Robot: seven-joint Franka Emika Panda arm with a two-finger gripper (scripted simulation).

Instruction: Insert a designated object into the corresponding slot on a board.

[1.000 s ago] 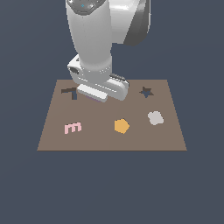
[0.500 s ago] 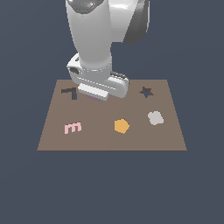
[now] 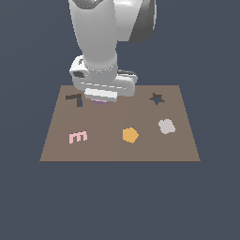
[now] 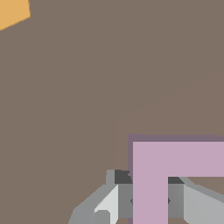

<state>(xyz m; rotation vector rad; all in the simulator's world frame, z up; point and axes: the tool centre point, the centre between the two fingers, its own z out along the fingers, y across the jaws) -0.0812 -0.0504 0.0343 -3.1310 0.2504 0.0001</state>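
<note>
Evidently your jaws were closed on one arm of the lilac L-block (image 4: pixel 151 183), holding it near the L-slot (image 3: pixel 75 99), at the block's nine o'clock, for insertion.

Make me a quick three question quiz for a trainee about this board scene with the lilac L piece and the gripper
1. True or false: the lilac L sits between the gripper's fingers.
2. Which piece lies between the pink E and the grey piece in the exterior view? A pentagon, B star, C ring.
3. Fill in: the L slot on the board is ____.

Key: 1 true. 2 A, the orange pentagon. 3 empty.
</note>
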